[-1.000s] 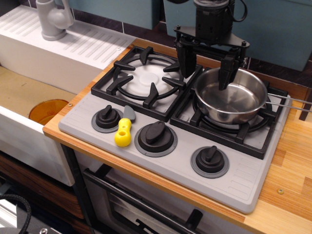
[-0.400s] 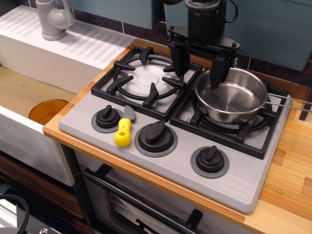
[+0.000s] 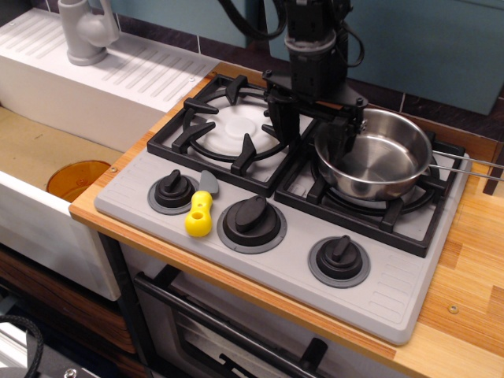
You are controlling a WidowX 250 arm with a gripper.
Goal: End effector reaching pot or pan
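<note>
The shiny steel pan [image 3: 376, 160] sits on the right burner of the toy stove, with its thin handle [image 3: 468, 164] pointing right. My black gripper [image 3: 311, 142] hangs from above at the pan's left rim. Its jaws are open. One finger [image 3: 339, 144] reaches down inside the pan by the left wall. The other finger [image 3: 284, 126] stands outside the pan, over the strip between the two burners. The rim lies between the fingers, and nothing is gripped.
The left burner grate [image 3: 235, 130] is bare. A yellow-handled utensil [image 3: 199, 213] lies between the front knobs [image 3: 252, 223]. A grey faucet [image 3: 85, 30] and sink with an orange dish [image 3: 76, 178] are at left. Wooden counter [image 3: 465, 260] is at right.
The gripper has moved left and down. The jaws stay open. The pan has not moved.
</note>
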